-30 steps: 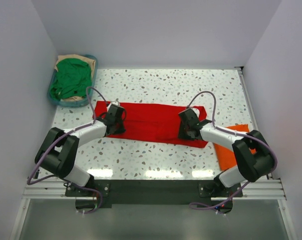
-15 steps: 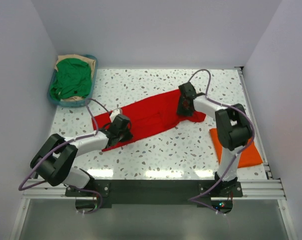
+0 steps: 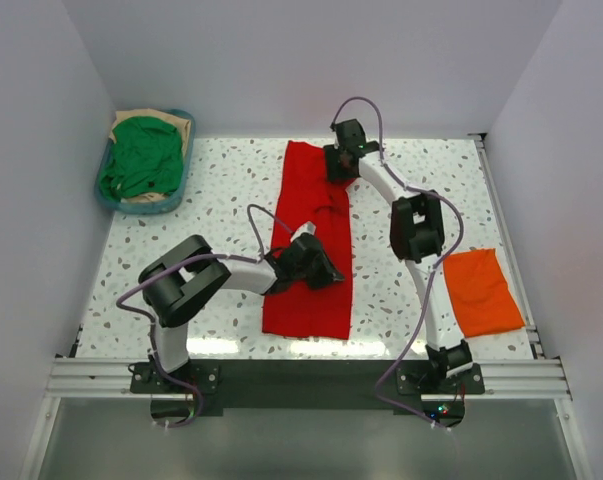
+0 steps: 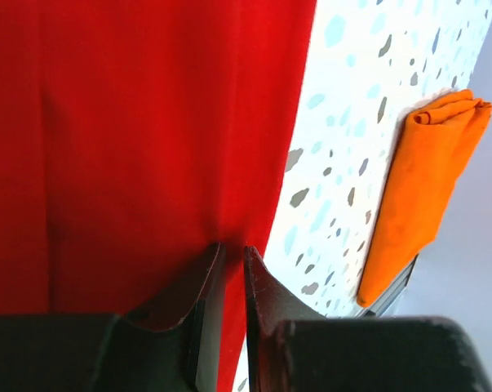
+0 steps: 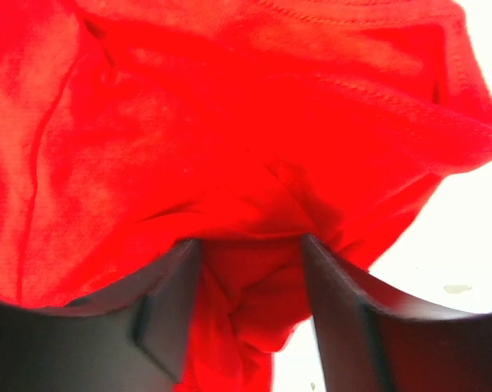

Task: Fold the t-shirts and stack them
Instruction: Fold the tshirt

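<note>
Top view: red t-shirt (image 3: 311,195) lay as a long narrow strip down the middle of the counter (image 3: 221,190), running 12 to 6. It was flat, with a few creases near the centre. Left fingers (image 3: 331,276) were at the strip's 3 o'clock edge, in the lower half, arm reaching in from 8 o'clock. Too small here to read their gap. Right fingers (image 3: 339,166) were at the strip's 12 o'clock end, on its right corner, arm stretched far out. Orange t-shirt (image 3: 484,292) was folded flat at 4 o'clock, well apart from the red one. Teal basket (image 3: 106,197) sat in the 10 o'clock corner, holding a crumpled green t-shirt (image 3: 143,155) on top of a tan t-shirt (image 3: 146,116).

Left wrist: left fingers (image 4: 215,265) at 6 o'clock were nearly pressed together, pinching the red t-shirt's (image 4: 131,122) edge in the thin gap between them. Red cloth filled the frame from 9 to 12. Speckled counter (image 4: 343,122) ran beside it, with the orange t-shirt (image 4: 425,180) at 3 o'clock.

Right wrist: right fingers (image 5: 170,306) at 6 o'clock were spread apart, with a loose bunch of red t-shirt (image 5: 229,122) lying between them. The pads didn't look pressed into it. Wrinkled cloth filled nearly everything, stitched hem at 1 o'clock, bare counter (image 5: 449,245) at 4 o'clock.
</note>
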